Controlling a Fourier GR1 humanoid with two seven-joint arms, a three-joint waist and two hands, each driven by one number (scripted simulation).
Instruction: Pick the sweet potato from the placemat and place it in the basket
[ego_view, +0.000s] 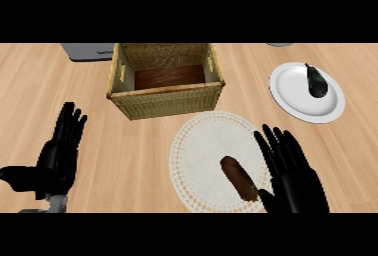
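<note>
Our right robot hand (295, 177) is low at the right of the view, its fingers straight and spread, holding nothing. Just beside it, on its left, the sweet potato (239, 178) lies on the round white placemat (203, 150). Our left robot hand (57, 155) rests at the left side, also with straight fingers and nothing in it. Farther away on the wooden desk (140, 160) we see the woven basket (166, 97), and to its right a white plate (295, 100) which carries a dark eggplant (317, 81).

No legible text or labels
</note>
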